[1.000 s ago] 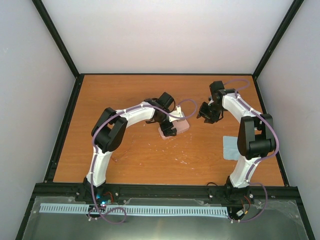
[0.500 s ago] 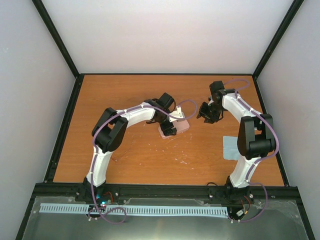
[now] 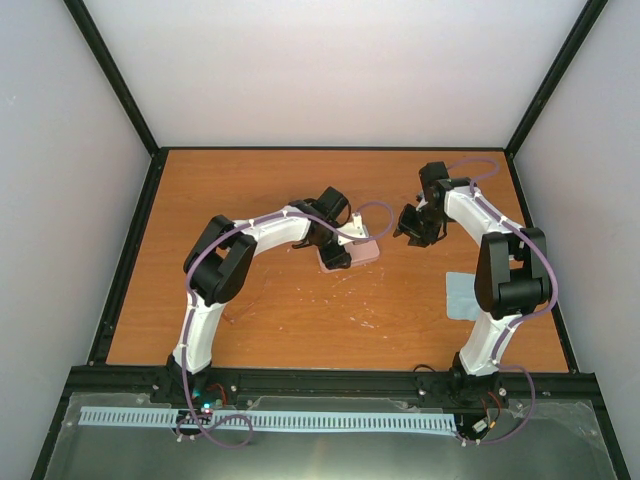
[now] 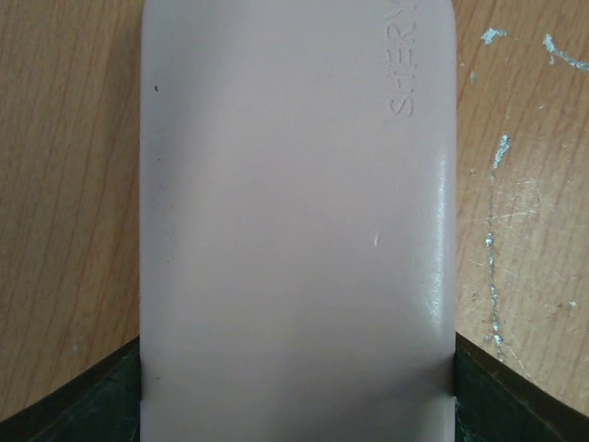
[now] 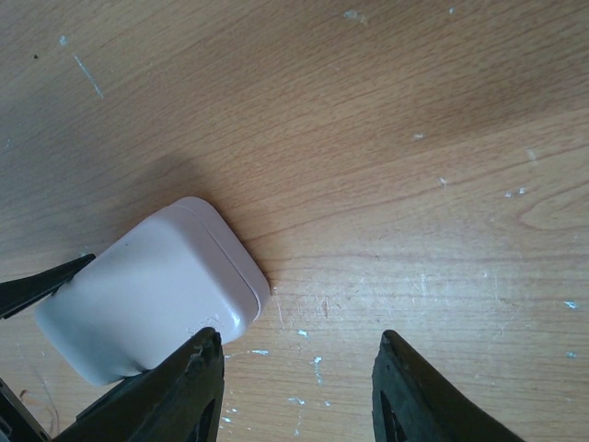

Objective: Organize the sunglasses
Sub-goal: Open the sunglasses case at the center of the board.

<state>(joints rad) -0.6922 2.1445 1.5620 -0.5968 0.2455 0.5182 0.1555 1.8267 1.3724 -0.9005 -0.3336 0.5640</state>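
The left end effector (image 3: 340, 256) is clamping the closed pink case (image 4: 294, 221) near the centre of the worktop (image 3: 250, 190). The right end effector (image 5: 296, 345) is hovering partly open beside it. The sunglasses are showing nowhere and are presumably already inside the case, so little seems left.

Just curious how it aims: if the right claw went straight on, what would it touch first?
Probably the right gripper meets bare table first; the pink case lies just to one side. Depth is unclear.
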